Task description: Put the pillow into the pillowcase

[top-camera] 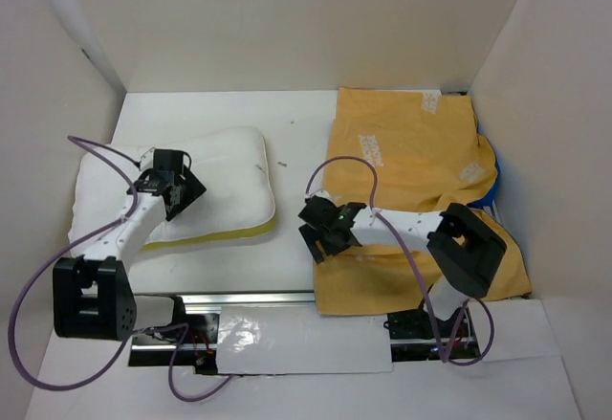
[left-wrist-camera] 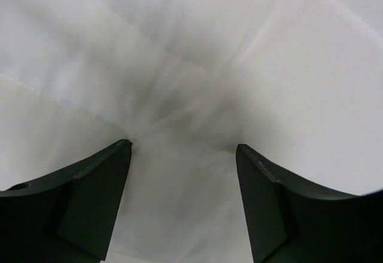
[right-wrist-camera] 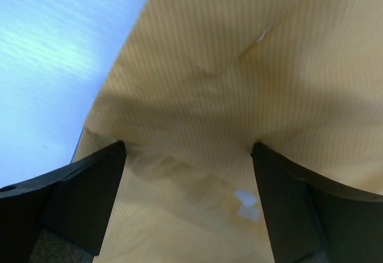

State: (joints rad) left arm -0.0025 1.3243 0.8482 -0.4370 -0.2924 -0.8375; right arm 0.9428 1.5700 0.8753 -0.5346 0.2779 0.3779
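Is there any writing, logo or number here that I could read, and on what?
None can be read.
The pale patches on the orange pillowcase are too blurred to make out.
The white pillow shows no writing.

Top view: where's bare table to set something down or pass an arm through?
Bare table runs between the pillow and the pillowcase, from the back wall to the near rail, plus a strip behind the pillow. Crowded: the pillowcase fills the right side; the pillow reaches the left wall.
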